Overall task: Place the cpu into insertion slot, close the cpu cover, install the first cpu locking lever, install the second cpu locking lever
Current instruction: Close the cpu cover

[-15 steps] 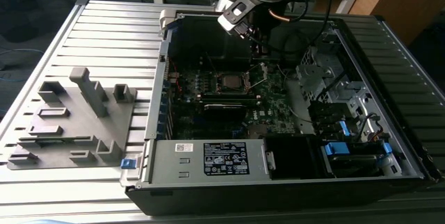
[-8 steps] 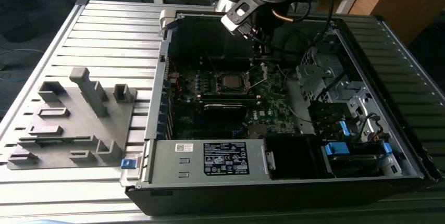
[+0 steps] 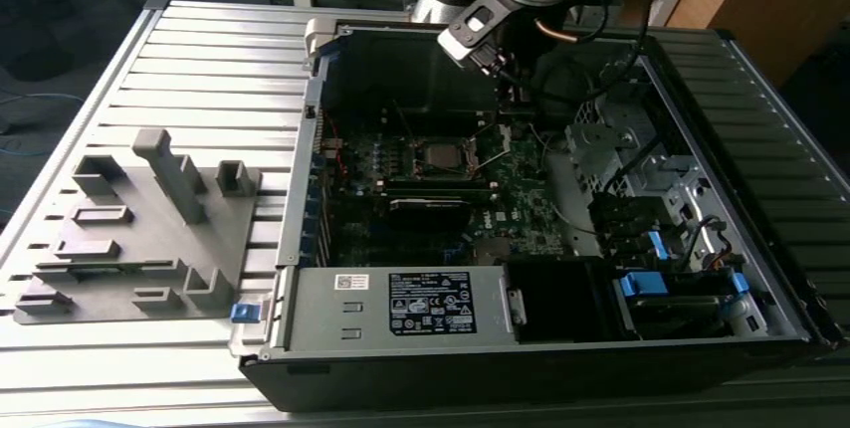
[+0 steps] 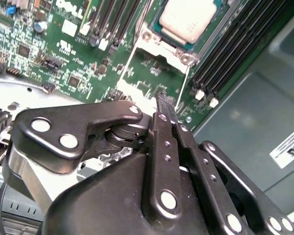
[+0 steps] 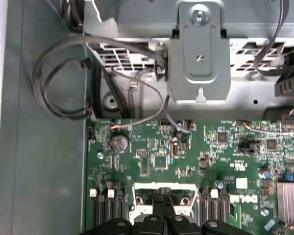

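**Claw clenched on nothing, cpu seated in its slot**

The claw (image 4: 162,100) hangs above the board, fingers pressed together with nothing between them. The cpu (image 4: 188,19) lies in the insertion slot (image 3: 420,156), at about seven o'clock from the arm's wrist in the exterior view. It looks light, stiff and thin, with a slick metal top and probably fragile contacts, so its opposite edges are the safest hold. The second wrist view shows the chip's pale top. The exterior view shows the open computer case (image 3: 531,368) on the slatted tabletop (image 3: 199,60). The cpu cover is not down.
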Tool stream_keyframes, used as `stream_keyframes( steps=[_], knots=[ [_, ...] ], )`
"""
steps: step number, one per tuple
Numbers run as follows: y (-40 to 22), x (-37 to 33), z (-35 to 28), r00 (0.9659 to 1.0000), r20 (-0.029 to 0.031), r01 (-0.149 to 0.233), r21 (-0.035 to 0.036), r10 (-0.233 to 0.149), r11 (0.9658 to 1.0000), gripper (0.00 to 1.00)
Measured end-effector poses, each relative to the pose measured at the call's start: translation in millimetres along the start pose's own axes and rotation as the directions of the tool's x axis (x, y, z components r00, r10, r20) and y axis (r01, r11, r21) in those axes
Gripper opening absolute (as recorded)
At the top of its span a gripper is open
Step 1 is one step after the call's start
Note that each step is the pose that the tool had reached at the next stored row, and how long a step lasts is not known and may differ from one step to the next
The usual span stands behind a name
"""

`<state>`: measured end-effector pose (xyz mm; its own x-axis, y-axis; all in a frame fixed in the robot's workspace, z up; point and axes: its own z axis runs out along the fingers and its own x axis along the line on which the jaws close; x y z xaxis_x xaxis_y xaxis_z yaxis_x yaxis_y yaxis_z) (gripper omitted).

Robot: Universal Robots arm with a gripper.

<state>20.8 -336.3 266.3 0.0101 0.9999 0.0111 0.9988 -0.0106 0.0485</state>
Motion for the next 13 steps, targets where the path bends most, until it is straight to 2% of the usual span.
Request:
stream_keyframes(
  steps=[13],
  knots=[
    [24.7,1.5,1.7,1.0,0.0,0.0,0.0,0.0,1.0,0.11]
  ],
)
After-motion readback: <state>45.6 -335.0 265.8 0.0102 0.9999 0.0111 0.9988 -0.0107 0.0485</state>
